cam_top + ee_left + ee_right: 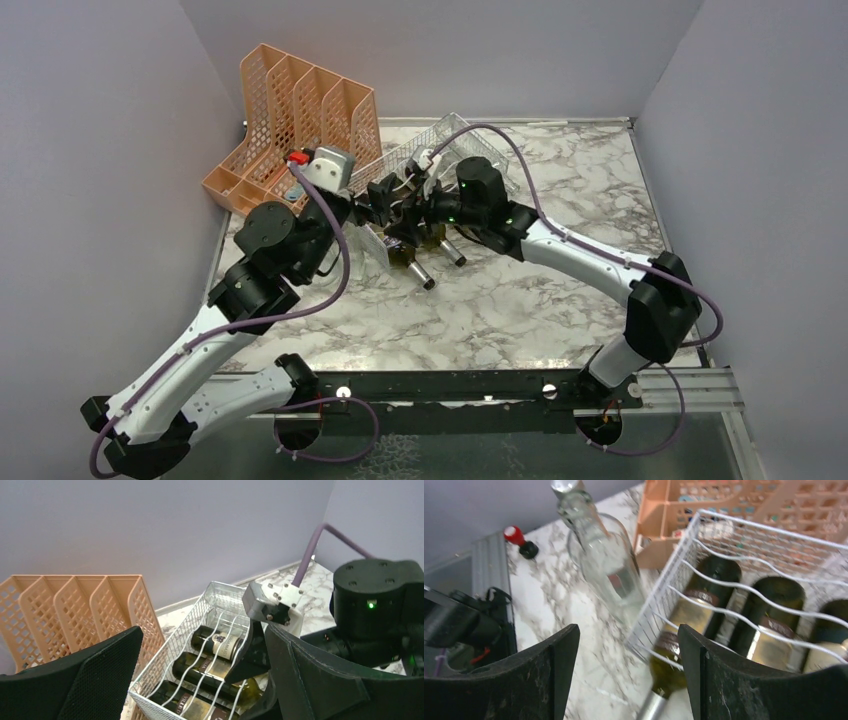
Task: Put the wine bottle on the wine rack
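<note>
The wine rack (664,605) sits toward the surface's far edge, beside the orange organizer (300,110). The green wine bottle (684,615) lies in its end cradle, with other bottles (774,610) alongside and a clear bottle (606,560) on the surface just outside. The left gripper (202,630) and right gripper (628,630) hover there, fingers apart and empty.

From above, the two wrists meet over the wine rack (395,163) and cover most of it, so the number of bottles in it cannot be told there. In the left wrist view the right arm (375,605) hides the rack's right side and the near ends of the dark bottles (220,644), whose labels are too small to read. The right wrist view is blurred; the clear bottle (604,555) is cut off at the top edge, and the rightmost bottle (831,617) in the rack runs off the right edge.
</note>
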### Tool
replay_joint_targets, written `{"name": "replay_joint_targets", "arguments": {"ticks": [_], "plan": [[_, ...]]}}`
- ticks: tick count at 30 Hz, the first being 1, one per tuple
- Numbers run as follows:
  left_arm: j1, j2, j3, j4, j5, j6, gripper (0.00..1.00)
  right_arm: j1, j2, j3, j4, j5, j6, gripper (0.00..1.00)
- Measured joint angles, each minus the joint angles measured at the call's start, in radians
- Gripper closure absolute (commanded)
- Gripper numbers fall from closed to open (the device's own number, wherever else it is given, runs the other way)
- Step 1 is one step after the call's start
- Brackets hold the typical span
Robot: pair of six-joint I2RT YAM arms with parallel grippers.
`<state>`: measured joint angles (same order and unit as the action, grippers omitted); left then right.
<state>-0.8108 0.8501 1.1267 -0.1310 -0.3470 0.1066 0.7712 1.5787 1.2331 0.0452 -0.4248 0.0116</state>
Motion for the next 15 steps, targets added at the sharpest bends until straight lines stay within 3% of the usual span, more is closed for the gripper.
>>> {"name": "replay_joint_targets", "arguments": {"ticks": [7,15], "plan": [[0.0,-0.056,0.011,-0.002,-0.056,0.018,0.01,0.086,0.122,0.036,0.223,0.016,0.083,0.22],[0.0,-0.081,0.012,-0.015,-0.09,0.031,0.01,0.135,0.271,0.177,0.261,-0.005,0.057,0.2]]}}
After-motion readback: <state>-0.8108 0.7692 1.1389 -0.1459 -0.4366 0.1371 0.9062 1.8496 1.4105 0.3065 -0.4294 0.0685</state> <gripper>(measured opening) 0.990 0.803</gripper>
